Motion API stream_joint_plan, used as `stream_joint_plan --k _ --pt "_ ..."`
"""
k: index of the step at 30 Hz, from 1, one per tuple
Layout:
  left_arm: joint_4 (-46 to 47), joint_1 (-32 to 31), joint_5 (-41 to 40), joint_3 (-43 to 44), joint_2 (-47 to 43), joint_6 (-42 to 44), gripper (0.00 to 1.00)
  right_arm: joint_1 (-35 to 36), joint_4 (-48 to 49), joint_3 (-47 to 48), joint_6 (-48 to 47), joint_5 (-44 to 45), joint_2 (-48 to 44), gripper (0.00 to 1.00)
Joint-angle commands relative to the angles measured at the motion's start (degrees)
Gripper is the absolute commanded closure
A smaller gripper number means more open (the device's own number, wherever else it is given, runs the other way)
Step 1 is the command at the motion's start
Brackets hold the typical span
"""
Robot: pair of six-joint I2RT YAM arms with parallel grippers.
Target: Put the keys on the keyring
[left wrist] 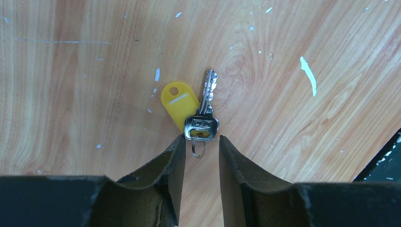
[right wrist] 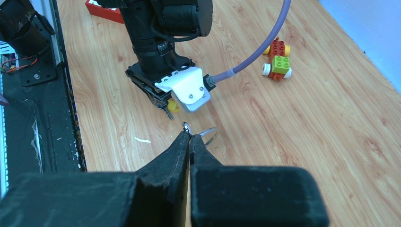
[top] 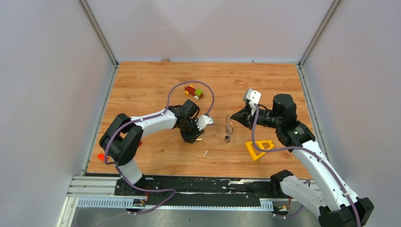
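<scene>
Broadly, the wooden table (top: 156, 85) is filling the overhead view, with my two arms reaching in from the bottom edge. A yellow triangle (top: 252, 149) is lying lower right of centre and a toy car (top: 194, 91) is sitting above centre; neither is part of my job.

My right claw (right wrist: 190, 135) is pinching shut on the thin wire keyring (top: 229, 126) just right of centre, lifted off the wood, with a key (top: 227, 138) dangling beneath it.

My left claw (left wrist: 201, 138) is pointing down at the wood left of centre, its jaws parted and gripping nothing. Just beyond the tips a silver key (left wrist: 206, 101) is lying flat beside its yellow tag (left wrist: 177, 101), and the key's small loop (left wrist: 198, 149) is sitting between my fingers, touching neither.

I am judging this to be the pickup. To do it well, I should be lowering until the tips meet the wood, closing on the key's head rather than the flimsy loop, and leaving the hole clear for threading.

The key's head is carrying a stamped mark too small to read, and the tag's pale strip is showing no writing.
</scene>
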Motion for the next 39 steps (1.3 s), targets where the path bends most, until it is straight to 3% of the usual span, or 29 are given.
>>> stream_joint_plan --k 1,12,24,39 --pt "-0.61 -0.18 1.42 1.17 -0.60 0.23 0.61 -0.31 2.14 -0.25 -0.75 -1.27 -0.05 1.00" --pt "-1.11 -0.18 0.19 0.48 -0.55 0.82 0.67 -0.36 2.11 -0.33 -0.67 -1.50 -0.02 1.00" --pt "-1.41 -0.18 0.28 0.05 -0.68 1.05 0.67 -0.31 2.11 -0.29 -0.65 -1.59 -0.25 1.00" --pt "-1.31 -0.16 0.87 1.04 0.11 1.26 0.88 -0.39 2.05 -0.25 -0.62 -1.89 0.02 1.00"
